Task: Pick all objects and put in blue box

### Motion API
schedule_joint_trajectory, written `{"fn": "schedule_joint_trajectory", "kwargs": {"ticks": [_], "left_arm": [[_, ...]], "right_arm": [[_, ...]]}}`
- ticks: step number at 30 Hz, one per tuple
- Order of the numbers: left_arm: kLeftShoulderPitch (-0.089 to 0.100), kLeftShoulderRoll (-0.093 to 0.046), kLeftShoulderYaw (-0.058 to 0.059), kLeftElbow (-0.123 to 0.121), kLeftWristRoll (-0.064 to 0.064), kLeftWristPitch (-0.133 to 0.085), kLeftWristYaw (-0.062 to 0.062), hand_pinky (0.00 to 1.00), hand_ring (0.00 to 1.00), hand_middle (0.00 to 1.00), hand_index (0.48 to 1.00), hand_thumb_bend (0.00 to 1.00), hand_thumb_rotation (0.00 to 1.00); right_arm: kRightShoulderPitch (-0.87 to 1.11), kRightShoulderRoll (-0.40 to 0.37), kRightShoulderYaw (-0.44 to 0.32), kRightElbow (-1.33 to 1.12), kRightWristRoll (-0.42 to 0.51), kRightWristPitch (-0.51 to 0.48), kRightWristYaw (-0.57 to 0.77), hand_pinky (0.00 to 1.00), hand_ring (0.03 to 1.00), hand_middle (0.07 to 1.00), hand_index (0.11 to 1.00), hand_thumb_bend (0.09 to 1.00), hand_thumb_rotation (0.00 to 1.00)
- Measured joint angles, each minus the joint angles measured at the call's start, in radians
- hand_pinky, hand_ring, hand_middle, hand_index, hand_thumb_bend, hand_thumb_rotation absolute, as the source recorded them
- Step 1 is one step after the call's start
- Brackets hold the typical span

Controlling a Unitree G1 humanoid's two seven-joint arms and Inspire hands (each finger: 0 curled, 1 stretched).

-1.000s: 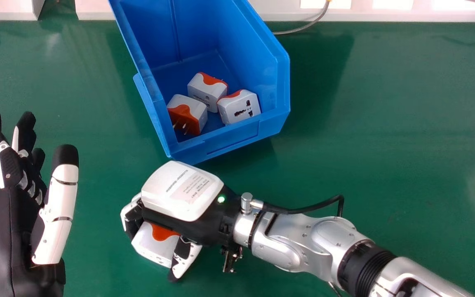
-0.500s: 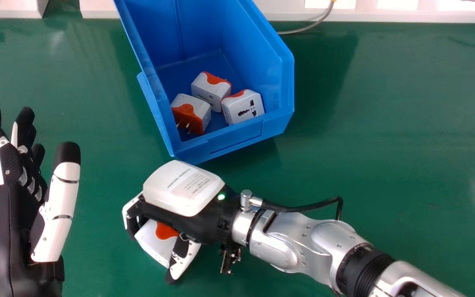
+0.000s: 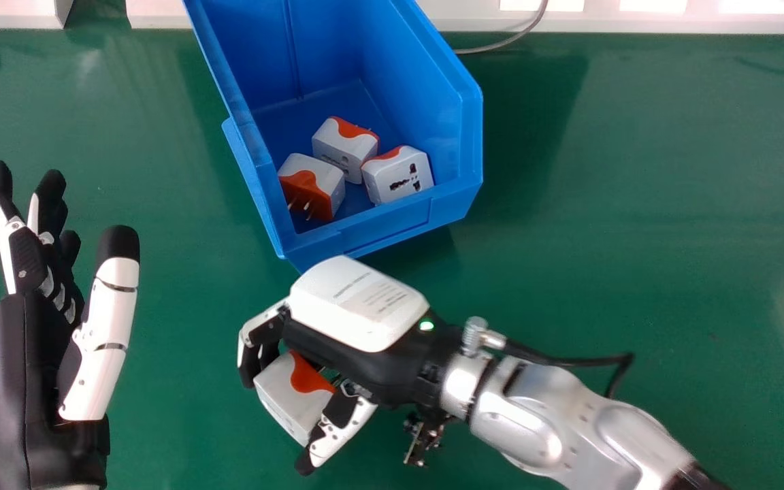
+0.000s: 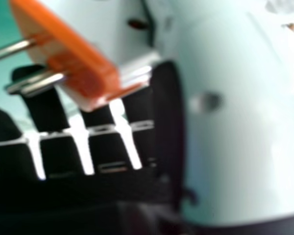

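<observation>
Three adapters [image 3: 346, 160] lie in the blue box [image 3: 392, 221]. A fourth adapter [image 3: 290, 396], outside it, is clasped by the right hand [image 3: 354, 306], fingers curled (transfer outstanding). Left hand [image 3: 103, 333]: idle, fingers extended.

My left hand [image 3: 28, 367] and right hand [image 3: 358, 303]: black and white. My plug [image 3: 288, 401]: white, orange. Box [image 3: 392, 228]: blue. Table [image 3: 644, 204]: green.

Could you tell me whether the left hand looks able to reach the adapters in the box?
Probably yes: the left hand is open and empty, nothing covers the adapters, and the right hand is outside the box, though its side wall may need clearing.
</observation>
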Motion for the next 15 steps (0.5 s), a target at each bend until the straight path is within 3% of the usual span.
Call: {"fn": "schedule_joint_trajectory", "kwargs": {"ticks": [4, 6, 10, 15], "left_arm": [[-0.013, 0.001, 0.003, 0.004, -0.005, 0.001, -0.003, 1.0, 1.0, 0.98, 0.978, 0.43, 0.65], [-0.019, 0.001, 0.004, 0.008, -0.02, 0.001, -0.006, 1.0, 1.0, 0.98, 0.977, 0.43, 0.64], [-0.032, 0.009, 0.009, 0.02, -0.021, 0.001, -0.016, 1.0, 1.0, 0.98, 0.973, 0.42, 0.63], [-0.036, 0.01, 0.009, 0.024, -0.021, 0.001, -0.017, 1.0, 1.0, 0.98, 0.966, 0.42, 0.62]], "right_arm": [[0.08, -0.05, -0.061, -0.138, 0.023, 0.01, 0.028, 0.11, 0.152, 0.402, 0.504, 0.503, 0.0], [0.122, -0.07, -0.095, -0.206, 0.042, 0.021, 0.049, 0.11, 0.146, 0.401, 0.504, 0.503, 0.0], [0.167, -0.097, -0.157, -0.285, 0.046, 0.027, 0.056, 0.1, 0.133, 0.4, 0.503, 0.504, 0.0], [0.173, -0.099, -0.231, -0.319, 0.08, 0.021, 0.045, 0.1, 0.136, 0.421, 0.504, 0.507, 0.0]]}}
